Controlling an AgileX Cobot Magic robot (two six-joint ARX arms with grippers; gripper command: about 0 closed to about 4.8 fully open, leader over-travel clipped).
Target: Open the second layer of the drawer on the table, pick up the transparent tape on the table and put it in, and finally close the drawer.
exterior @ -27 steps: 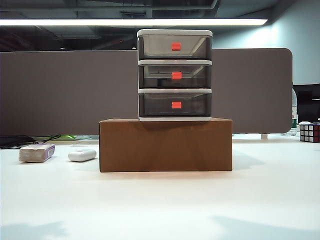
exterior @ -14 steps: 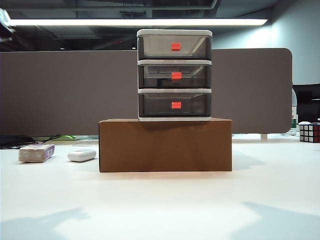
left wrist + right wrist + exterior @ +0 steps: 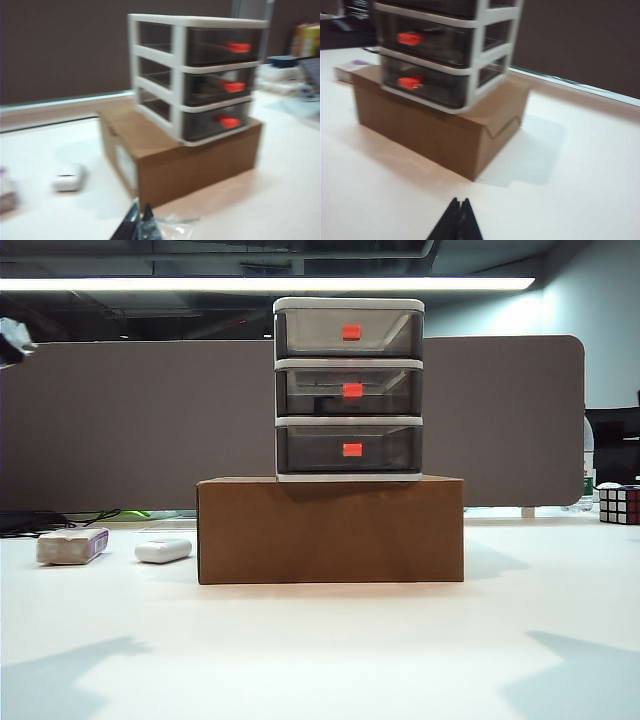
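Observation:
The drawer point(image 3: 349, 390) stands on a brown cardboard box point(image 3: 330, 530) in the middle of the table point(image 3: 320, 640). All three layers sit flush. The second layer point(image 3: 310, 395), with its red-orange tab, is shut and holds a dim dark shape too faint to name. The transparent tape does not show on the table. My left gripper point(image 3: 141, 220) is nearly shut, held back from the box's left corner, with a clear crinkly scrap point(image 3: 175, 231) held between its tips. My right gripper point(image 3: 459, 202) is shut and empty over bare table, short of the box's right side and the second layer point(image 3: 430, 42).
A beige block with a purple label point(image 3: 72, 545) and a white oblong case point(image 3: 163, 550) lie left of the box. A Rubik's cube point(image 3: 620, 505) sits far right. A grey partition runs behind. A pale piece of an arm point(image 3: 10, 340) pokes in at the upper left edge.
The arm shadows at the table's two front corners have grown and shifted. The pale piece at the upper left edge has come lower. The drawer, box and small objects have not moved.

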